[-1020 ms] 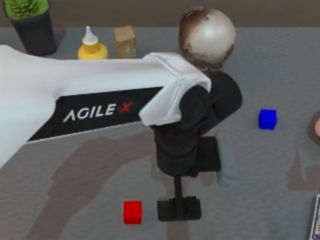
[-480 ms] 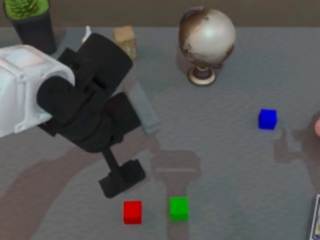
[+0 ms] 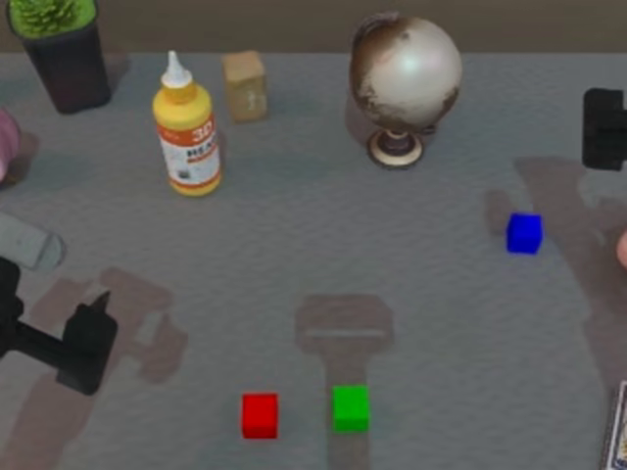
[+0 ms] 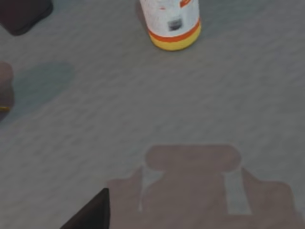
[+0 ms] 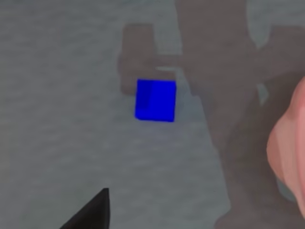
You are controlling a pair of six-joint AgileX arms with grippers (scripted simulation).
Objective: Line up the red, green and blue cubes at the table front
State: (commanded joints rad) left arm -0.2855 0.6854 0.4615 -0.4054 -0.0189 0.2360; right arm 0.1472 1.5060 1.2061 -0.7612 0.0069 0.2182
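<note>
1. Since half a second ago, the left gripper (image 3: 83, 343) has pulled back from beside the red cube (image 3: 260, 415) to the tabletop's (image 3: 431, 323) left edge, uncovering the yellow bottle (image 3: 185, 129); the right gripper (image 3: 605, 127) has come into the top view at the right edge. Whether either gripper's fingers are apart or together I cannot tell.
2. Nearest the front, the red cube lies just left of the green cube (image 3: 350, 407), a small gap between them, both close to the front edge.
3. Open grey-blue cloth lies right of the green cube, up to a card-like thing (image 3: 618, 431) at the right edge.
4. Well behind and right of the green cube, the blue cube (image 3: 524, 233) sits alone; all three cubes are small, plain and equal in size.
5. Farther back than the green cube stand the yellow bottle, a tan block (image 3: 244, 84) and a globe (image 3: 405, 76).
6. At the back left corner, a dark pot (image 3: 67, 64) holds a green plant (image 3: 51, 16).
</note>
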